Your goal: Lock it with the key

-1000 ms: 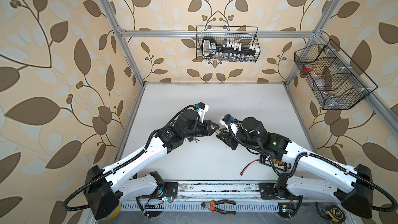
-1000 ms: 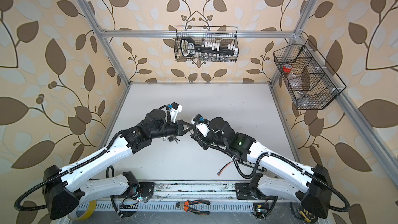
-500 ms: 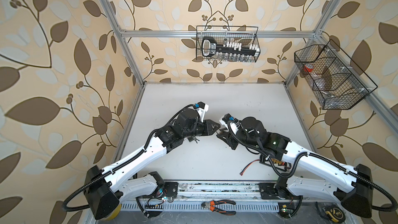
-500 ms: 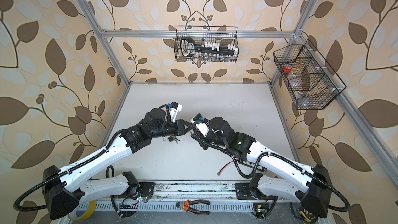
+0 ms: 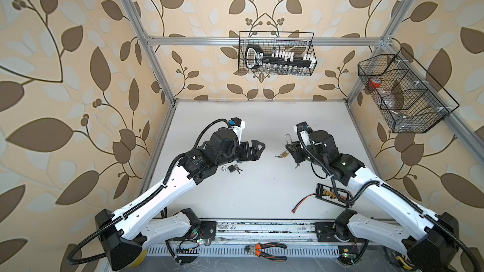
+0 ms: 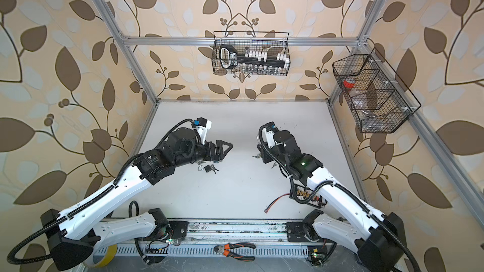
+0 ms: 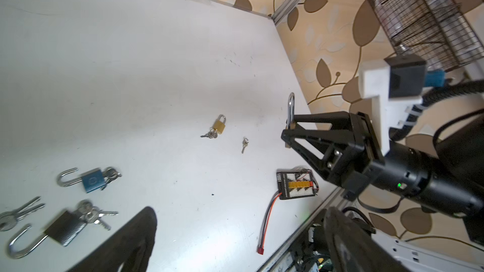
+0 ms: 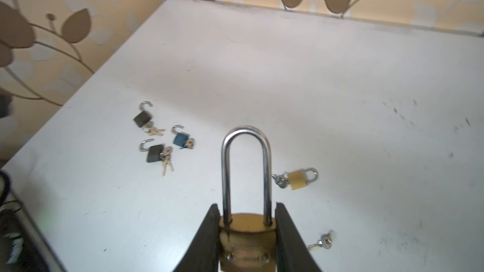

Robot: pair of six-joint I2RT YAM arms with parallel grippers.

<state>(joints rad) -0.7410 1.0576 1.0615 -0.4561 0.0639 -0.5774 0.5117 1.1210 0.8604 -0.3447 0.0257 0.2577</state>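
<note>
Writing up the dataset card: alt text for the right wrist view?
The right gripper clamps the body of a long-shackle brass padlock. On the white table beyond lie a small closed brass padlock with keys, a loose key, and a blue padlock and two black padlocks with open shackles and keys.

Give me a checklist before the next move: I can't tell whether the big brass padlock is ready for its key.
1. Grip: ok, the right gripper clamps the large brass padlock by its body.
2. Closure: ok, both legs of the shackle enter the body.
3. Key in the keyhole: cannot tell, the underside is hidden.
4. Free arm: ok, the left gripper is open and empty.
5. Key to pick: ok, a loose key lies alone on the table, uncovered.
</note>
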